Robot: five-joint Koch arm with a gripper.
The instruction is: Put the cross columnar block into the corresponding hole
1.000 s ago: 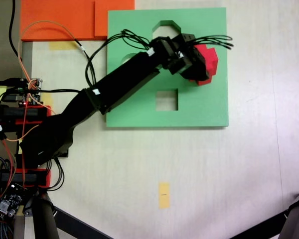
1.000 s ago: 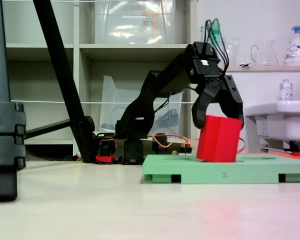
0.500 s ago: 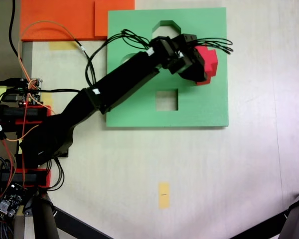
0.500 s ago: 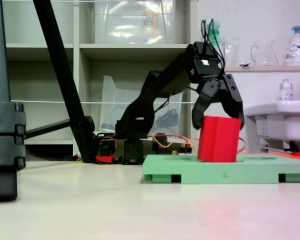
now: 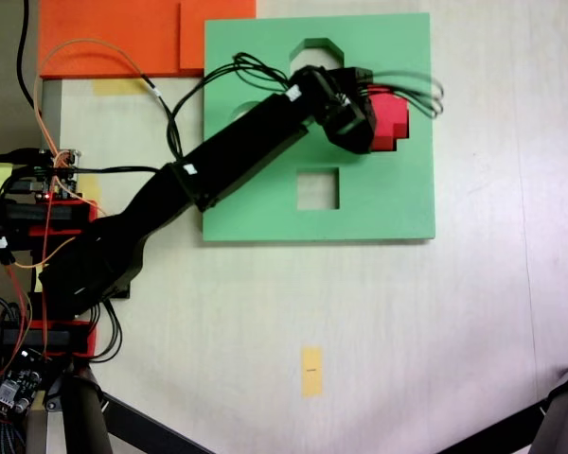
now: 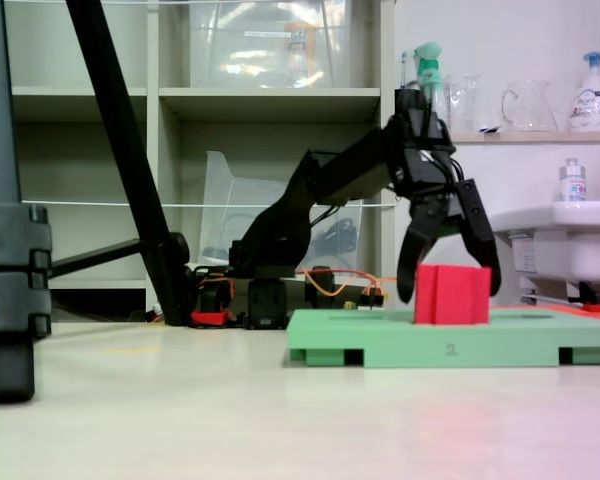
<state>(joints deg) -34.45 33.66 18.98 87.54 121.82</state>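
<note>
The red cross columnar block [image 5: 393,118] [image 6: 452,295] stands upright, sunk part way into the green foam board [image 5: 265,213] [image 6: 380,345] at its right middle. It fills the corresponding hole, whose outline is covered by the block and the gripper. My gripper [image 5: 379,121] [image 6: 450,288] hangs over the block and is part shut. In a fixed view one finger [image 6: 411,275] is on the left of the block and the other on its right, both close to its sides.
The board also has an octagonal cutout [image 5: 313,47] and a square cutout [image 5: 317,189]. Orange foam slabs [image 5: 114,38] lie at the top left. A yellow tape mark [image 5: 310,370] is on the table. A tripod leg [image 6: 120,150] stands at the left.
The block was tilted and held higher on the board. It has straightened and dropped lower into the board. The gripper came down with it, and its jaws are still part shut about it.
</note>
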